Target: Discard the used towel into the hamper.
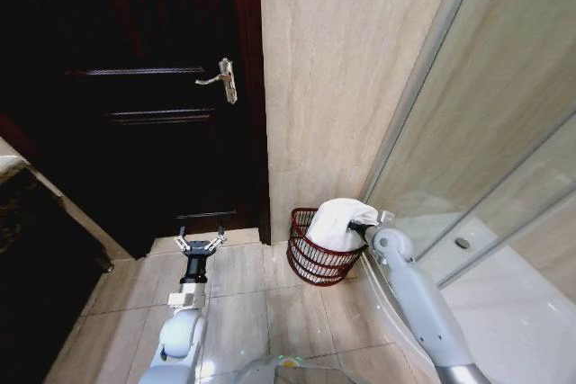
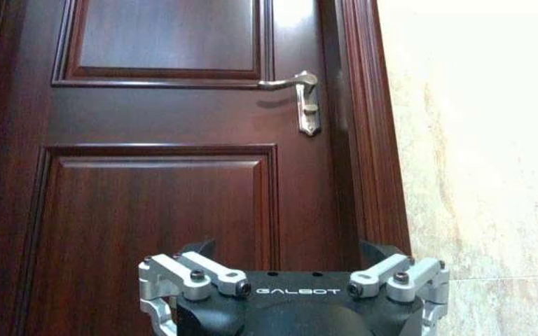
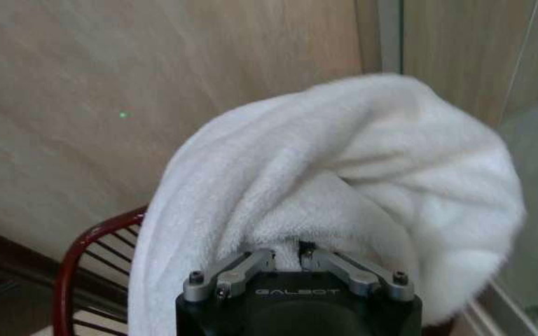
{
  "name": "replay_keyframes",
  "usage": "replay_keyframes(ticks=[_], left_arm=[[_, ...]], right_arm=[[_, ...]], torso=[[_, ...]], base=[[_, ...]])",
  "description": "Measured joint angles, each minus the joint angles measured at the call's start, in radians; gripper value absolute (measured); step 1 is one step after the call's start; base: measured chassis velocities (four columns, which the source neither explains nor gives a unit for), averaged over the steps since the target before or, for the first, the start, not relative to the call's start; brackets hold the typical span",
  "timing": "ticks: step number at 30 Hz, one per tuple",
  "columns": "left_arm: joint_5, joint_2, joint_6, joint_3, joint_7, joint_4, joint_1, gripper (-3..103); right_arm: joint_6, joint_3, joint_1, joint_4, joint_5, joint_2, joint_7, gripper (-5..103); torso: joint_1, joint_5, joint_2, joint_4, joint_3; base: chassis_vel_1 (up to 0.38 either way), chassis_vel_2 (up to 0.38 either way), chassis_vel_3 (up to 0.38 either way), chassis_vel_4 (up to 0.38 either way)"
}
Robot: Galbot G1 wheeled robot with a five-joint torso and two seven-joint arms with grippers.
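Gripping the white towel [image 1: 339, 221] in my right tool [image 3: 299, 260], fingers pinched together on its fabric, I hold it bunched over the hamper [image 1: 315, 263] by the tiled wall. My left tool [image 1: 199, 244] hangs spread wide and empty, low before the dark door [image 2: 166, 175].

A dark wooden door [image 1: 135, 105] with raised panels and a silver lever handle [image 1: 223, 79] stands shut in a bathroom. Beside it rises a beige stone-tiled wall [image 1: 351, 78]. Pale floor tiles [image 1: 243, 303] run to a glass shower screen [image 1: 504, 132] on the right.
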Motion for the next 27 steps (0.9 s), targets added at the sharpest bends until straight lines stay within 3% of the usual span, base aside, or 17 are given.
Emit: replay_keyframes(ticks=[8, 11, 13, 14, 16, 18, 20, 23, 25, 26, 27], left_arm=[[0.001, 0.001, 0.004, -0.001, -0.001, -0.002, -0.002, 100], [0.000, 0.002, 0.005, 0.002, -0.001, -0.002, -0.009, 100], [-0.001, 0.002, 0.006, 0.003, -0.001, -0.002, -0.011, 100], [-0.003, 0.003, 0.007, 0.003, -0.001, -0.002, -0.014, 100], [-0.004, 0.005, 0.007, 0.004, -0.001, -0.002, -0.016, 100], [-0.007, 0.008, 0.009, 0.006, -0.001, 0.002, -0.024, 100], [-0.007, 0.008, 0.009, 0.006, 0.000, 0.004, -0.025, 100], [-0.018, 0.008, 0.014, 0.011, 0.006, 0.009, -0.030, 100], [-0.019, 0.009, 0.015, 0.012, 0.007, 0.011, -0.031, 100], [-0.020, 0.011, 0.014, 0.015, 0.009, 0.021, -0.034, 100], [-0.020, 0.012, 0.014, 0.018, 0.009, 0.026, -0.037, 100]], right_arm=[[0.001, -0.016, 0.025, -0.076, -0.009, 0.035, -0.019, 3], [0.002, -0.034, 0.019, -0.069, -0.006, 0.038, -0.004, 16], [0.002, -0.039, 0.017, -0.060, -0.002, 0.036, 0.004, 16], [0.002, -0.048, 0.016, -0.040, 0.009, 0.028, 0.019, 27], [0.002, -0.053, 0.014, -0.027, 0.013, 0.021, 0.027, 27], [0.002, -0.063, 0.009, 0.007, 0.024, 0.002, 0.040, 43], [0.002, -0.064, 0.007, 0.016, 0.028, -0.002, 0.044, 43], [0.003, -0.069, -0.010, 0.062, 0.062, -0.023, 0.074, 60], [0.003, -0.069, -0.015, 0.069, 0.062, -0.025, 0.075, 60], [0.003, -0.065, -0.027, 0.088, 0.060, -0.029, 0.077, 71], [0.004, -0.059, -0.035, 0.102, 0.046, -0.029, 0.076, 71]], torso=[[0.000, -0.0002, 0.000, -0.0001, 0.000], [0.000, -0.0002, 0.000, -0.0002, 0.000], [0.000, -0.0001, 0.000, -0.0002, 0.000], [0.000, -0.0003, 0.000, -0.0001, 0.000], [0.000, -0.0006, 0.000, -0.0001, 0.000], [0.000, 0.0000, 0.000, -0.0001, 0.000], [0.000, -0.0002, 0.000, -0.0001, 0.000], [0.000, -0.0001, 0.000, -0.0001, 0.000], [0.000, -0.0001, 0.000, -0.0001, 0.000], [0.000, 0.0000, 0.000, -0.0001, 0.000], [0.000, -0.0001, 0.000, -0.0001, 0.000]], base=[[0.000, 0.000, 0.000, 0.000], [0.000, 0.000, 0.000, 0.000], [0.000, 0.000, 0.000, 0.000], [0.000, 0.000, 0.000, 0.000], [0.000, 0.000, 0.000, 0.000], [0.000, 0.000, 0.000, 0.000], [0.000, 0.000, 0.000, 0.000], [0.000, 0.000, 0.000, 0.000], [0.000, 0.000, 0.000, 0.000], [0.000, 0.000, 0.000, 0.000], [0.000, 0.000, 0.000, 0.000]])
